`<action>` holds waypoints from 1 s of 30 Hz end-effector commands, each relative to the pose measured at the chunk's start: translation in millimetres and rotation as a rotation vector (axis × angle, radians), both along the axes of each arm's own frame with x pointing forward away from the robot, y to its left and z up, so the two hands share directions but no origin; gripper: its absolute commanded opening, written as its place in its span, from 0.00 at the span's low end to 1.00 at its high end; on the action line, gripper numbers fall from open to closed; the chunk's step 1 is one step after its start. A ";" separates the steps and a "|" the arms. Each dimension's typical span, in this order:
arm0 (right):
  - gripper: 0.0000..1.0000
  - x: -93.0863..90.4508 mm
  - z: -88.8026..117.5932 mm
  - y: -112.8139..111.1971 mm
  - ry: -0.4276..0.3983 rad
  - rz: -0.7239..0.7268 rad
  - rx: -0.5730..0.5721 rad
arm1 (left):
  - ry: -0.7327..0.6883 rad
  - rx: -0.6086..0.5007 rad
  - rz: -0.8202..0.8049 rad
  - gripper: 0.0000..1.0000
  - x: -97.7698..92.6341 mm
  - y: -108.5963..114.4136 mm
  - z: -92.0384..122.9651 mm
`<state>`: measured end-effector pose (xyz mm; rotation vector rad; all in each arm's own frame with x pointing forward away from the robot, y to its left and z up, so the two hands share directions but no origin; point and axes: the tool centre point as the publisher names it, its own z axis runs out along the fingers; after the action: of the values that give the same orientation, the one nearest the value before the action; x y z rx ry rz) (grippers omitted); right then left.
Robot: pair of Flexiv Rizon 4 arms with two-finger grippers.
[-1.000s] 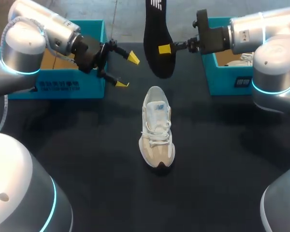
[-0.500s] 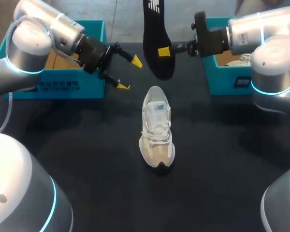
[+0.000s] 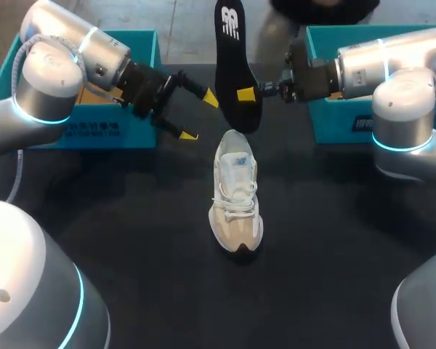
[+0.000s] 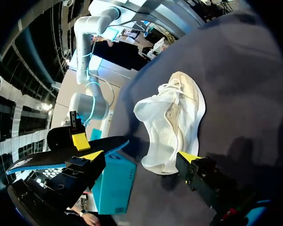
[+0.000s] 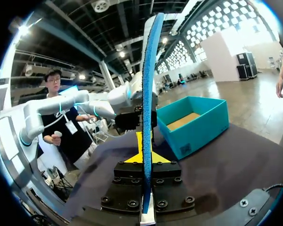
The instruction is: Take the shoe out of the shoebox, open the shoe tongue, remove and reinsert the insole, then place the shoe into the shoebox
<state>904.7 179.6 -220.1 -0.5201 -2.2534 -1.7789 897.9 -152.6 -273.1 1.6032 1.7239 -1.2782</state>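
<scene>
Insole [image 3: 236, 65] is held in the air by the right gripper [image 3: 248, 94], whose two yellow tips are clenched on its faces from both sides. In the right wrist view it stands edge-on and upright between the fingers. Its broader end hangs lowest, just above and behind the collar of the shoe [image 3: 236, 193]. The shoe stands upright on the dark table [image 3: 131, 218], toe toward the robot, laces tied, between the two teal shoeboxes and outside both. It is touched by neither gripper.

The left gripper [image 3: 200, 116] is released, its fingers spread wide and empty, just beside the insole on the side of the left shoebox [image 3: 94, 131]. In the left wrist view the shoe is seen ahead of and between the open fingers, apart from them.

Step judged: reinsertion of the insole, not yet begun.

Risks noted:
- The shoe is unrestrained. If the insole is pushed in before the collar is held, the shoe is likely to be slid or tipped over.
- The insole is pinched at one narrow spot, so pivoting or slipping in the grip is possible once its end meets resistance.
- The tongue and tied laces leave a small opening. The flexible end may be buckled or caught on the collar.
- The left fingers are close to the insole and right fingertips. A collision could be caused by a misjudged approach.
</scene>
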 end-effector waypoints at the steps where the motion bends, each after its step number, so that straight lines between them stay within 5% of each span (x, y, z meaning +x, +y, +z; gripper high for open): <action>1: 0.00 3.7 -8.4 4.2 -0.003 0.009 0.015 | 0.005 -0.007 0.015 1.00 -5.0 2.0 -4.6; 30: 0.00 -9.2 -72.1 10.8 0.128 -0.037 0.082 | 0.027 -0.017 0.009 1.00 -15.3 10.4 -8.5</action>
<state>895.6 186.6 -288.0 -0.6412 -2.0921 -1.7854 882.4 -142.2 -281.5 1.5705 1.7290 -1.3131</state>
